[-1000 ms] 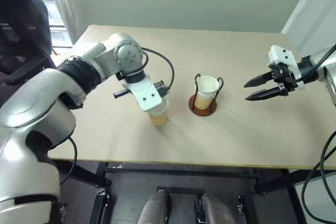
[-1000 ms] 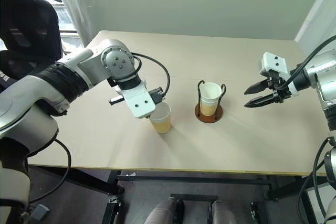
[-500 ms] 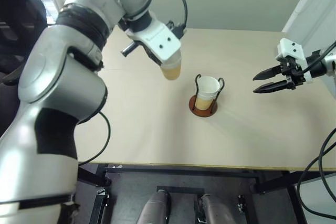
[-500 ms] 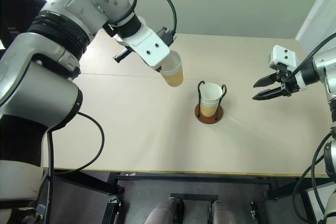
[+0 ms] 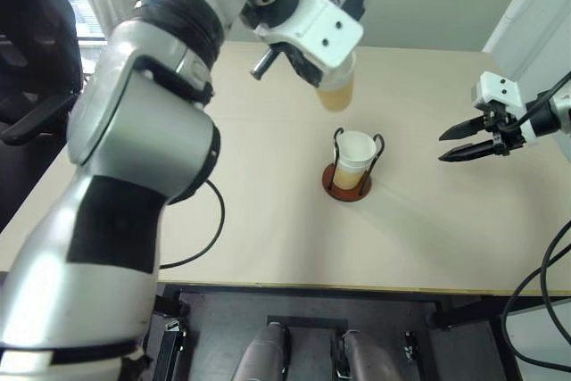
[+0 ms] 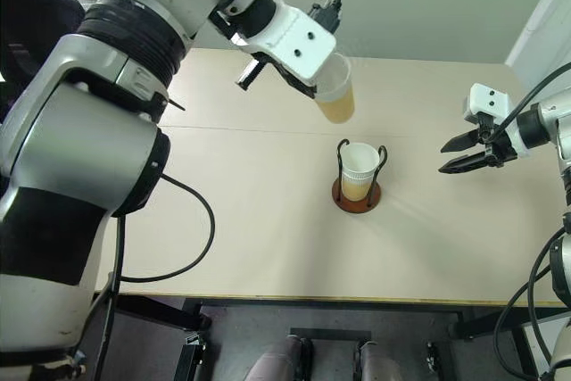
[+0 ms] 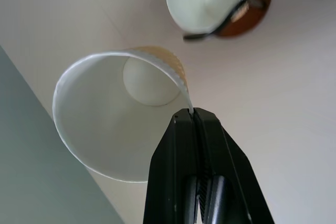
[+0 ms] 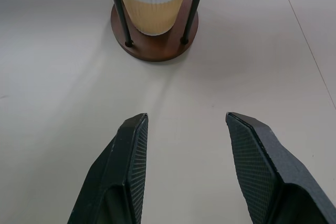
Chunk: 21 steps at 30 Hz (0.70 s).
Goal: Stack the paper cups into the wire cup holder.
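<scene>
At upper centre of the head view, the left gripper (image 7: 193,116) is clenched on the white rim of a tan tapered paper cup (image 5: 337,93), held in the air. Below it, mid-frame, the brown-based wire cup holder (image 5: 346,183) holds stacked tan paper cups (image 5: 351,157) on the beige table (image 5: 268,220). At right edge, the right gripper (image 5: 455,144) hangs parted, empty.

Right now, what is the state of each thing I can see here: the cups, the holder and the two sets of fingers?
Held cup: in the air, tilted, rim pinched by the left fingers, empty.
Cup in holder: upright, seated between the wire loops.
Holder: upright on the table, holding that cup.
Left gripper: shut on the held cup's rim.
Right gripper: open, empty, above the table and apart from the holder.
</scene>
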Motion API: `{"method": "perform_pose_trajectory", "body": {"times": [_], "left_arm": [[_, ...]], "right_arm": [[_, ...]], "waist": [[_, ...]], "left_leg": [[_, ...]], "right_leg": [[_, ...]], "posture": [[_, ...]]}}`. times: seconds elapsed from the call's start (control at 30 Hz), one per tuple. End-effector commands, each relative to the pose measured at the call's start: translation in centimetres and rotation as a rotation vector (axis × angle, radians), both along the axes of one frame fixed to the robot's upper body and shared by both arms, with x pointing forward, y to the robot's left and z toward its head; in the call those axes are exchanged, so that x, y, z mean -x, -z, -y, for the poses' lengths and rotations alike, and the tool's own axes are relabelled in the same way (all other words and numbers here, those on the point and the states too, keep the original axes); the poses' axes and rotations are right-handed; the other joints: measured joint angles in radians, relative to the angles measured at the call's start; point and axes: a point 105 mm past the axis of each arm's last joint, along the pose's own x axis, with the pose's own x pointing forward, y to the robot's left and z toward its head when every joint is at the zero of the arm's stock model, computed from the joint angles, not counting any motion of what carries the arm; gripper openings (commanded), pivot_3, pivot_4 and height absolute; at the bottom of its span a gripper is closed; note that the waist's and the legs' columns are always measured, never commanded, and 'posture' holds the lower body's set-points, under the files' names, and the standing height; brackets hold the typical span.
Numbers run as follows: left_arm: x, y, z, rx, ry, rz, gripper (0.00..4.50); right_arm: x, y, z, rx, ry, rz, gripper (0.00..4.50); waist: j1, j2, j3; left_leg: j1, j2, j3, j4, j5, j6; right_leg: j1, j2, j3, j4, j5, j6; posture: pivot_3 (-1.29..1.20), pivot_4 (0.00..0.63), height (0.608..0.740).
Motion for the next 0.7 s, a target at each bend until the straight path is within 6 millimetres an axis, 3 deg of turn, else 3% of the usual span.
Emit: {"method": "perform_pose_trajectory", "body": {"times": [0.03, 0.27, 0.57, 0.7], "left_arm": [[1.1, -1.4, 1.1, 0.039, 0.055, -0.010, 0.03], [1.5, -0.1, 2.4, 0.054, 0.105, -0.075, 0.03], [1.2, 0.8, 2.1, 0.038, 0.094, -0.096, 0.03], [1.2, 1.4, 2.3, 0.045, 0.098, -0.118, 0.03]], "right_arm": [[0.2, -1.5, 0.0, 0.000, -0.013, 0.049, 2.33], [0.3, -2.3, -0.7, -0.032, -0.037, 0.072, 2.33], [1.5, -6.5, -3.0, -0.171, -0.092, 0.116, 2.33], [1.9, -7.3, -3.0, -0.192, -0.090, 0.116, 2.33]], "waist": [[0.000, 0.000, 0.000], [0.000, 0.000, 0.000], [0.000, 0.000, 0.000], [0.002, 0.000, 0.000]], "left_leg": [[0.000, 0.000, 0.000, 0.000, 0.000, 0.000], [0.000, 0.000, 0.001, 0.002, 0.000, 0.001], [0.001, 0.000, 0.001, 0.003, 0.001, 0.001], [0.001, 0.000, 0.001, 0.003, 0.001, 0.002]], "right_leg": [[0.000, 0.000, 0.000, 0.000, 0.000, 0.000], [0.000, 0.000, 0.000, 0.001, 0.000, 0.000], [0.000, 0.000, 0.000, 0.004, 0.000, 0.000], [0.000, 0.000, 0.000, 0.004, -0.001, -0.001]], "posture": [[0.00, 0.150, 0.740], [0.00, 0.150, 0.740], [0.00, 0.150, 0.740], [0.00, 0.150, 0.740]]}}
